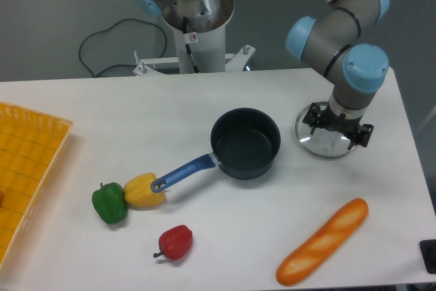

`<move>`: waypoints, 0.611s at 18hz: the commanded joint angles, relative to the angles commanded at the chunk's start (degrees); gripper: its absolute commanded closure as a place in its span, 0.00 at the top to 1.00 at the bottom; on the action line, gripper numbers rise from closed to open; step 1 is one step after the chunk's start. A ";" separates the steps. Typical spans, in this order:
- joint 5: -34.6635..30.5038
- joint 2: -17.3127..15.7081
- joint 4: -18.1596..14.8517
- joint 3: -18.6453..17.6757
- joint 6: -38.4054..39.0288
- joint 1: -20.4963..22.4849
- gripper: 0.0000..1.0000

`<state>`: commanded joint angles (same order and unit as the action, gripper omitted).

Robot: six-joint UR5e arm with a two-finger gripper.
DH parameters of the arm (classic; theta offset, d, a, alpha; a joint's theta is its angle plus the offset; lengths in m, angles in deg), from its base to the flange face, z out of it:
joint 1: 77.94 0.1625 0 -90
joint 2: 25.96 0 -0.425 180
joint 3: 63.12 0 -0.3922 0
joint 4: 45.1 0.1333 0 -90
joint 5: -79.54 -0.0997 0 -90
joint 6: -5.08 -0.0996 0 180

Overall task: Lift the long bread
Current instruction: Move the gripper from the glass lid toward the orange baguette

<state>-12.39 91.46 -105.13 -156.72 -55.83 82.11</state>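
The long bread (323, 242) is a glossy orange baguette with paler slash marks. It lies diagonally on the white table near the front right edge. My gripper (338, 129) points straight down at the back right, over a round glass lid (328, 142), well behind the bread. Its fingers are spread open, but I cannot tell whether they touch the lid.
A dark blue pan (245, 144) with a blue handle (184, 172) stands mid-table. Yellow (143, 191), green (110, 203) and red (176, 242) peppers lie front left. A yellow tray (27, 168) is at the left edge. The robot base (194, 25) stands at the back.
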 joint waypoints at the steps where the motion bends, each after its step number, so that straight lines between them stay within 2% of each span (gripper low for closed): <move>1: 0.09 0.00 0.26 0.52 -0.09 0.00 1.00; 6: 0.18 1.66 3.42 4.83 0.70 -0.87 1.00; 11: 0.09 6.41 4.48 9.93 0.18 -2.98 1.00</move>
<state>-12.30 97.87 -100.65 -146.80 -55.65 79.13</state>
